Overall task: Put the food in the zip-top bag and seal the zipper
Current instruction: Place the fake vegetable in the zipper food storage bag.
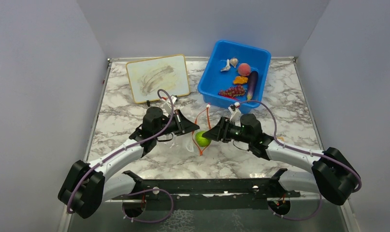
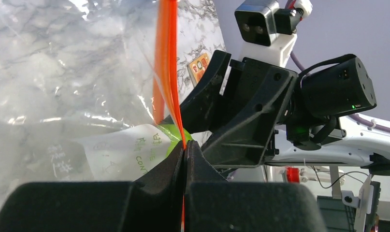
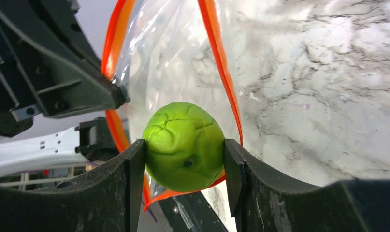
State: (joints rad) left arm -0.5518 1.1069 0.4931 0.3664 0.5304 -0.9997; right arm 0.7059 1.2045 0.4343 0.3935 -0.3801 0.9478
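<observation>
Zipper (image 2: 167, 58): thin orange-red strip on clear plastic bag (image 2: 62, 72), gaping rightward.
Left gripper (image 2: 184, 150): pinching zipper.
Right gripper (image 3: 184, 145): reaching leftward, clamping round green lime (image 3: 183, 137).

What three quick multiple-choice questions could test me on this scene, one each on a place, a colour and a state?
1. Where is the lime? A on the table; B in the right gripper; C on a plate.
2. What colour is the bag's zipper? A blue; B black; C orange-red.
3. How is the left gripper? A shut on the zipper; B wide open; C holding the lime.
Answers: B, the gripper squeezes its sides; C, the strip is bright orange-red; A, it pinches the strip.
</observation>
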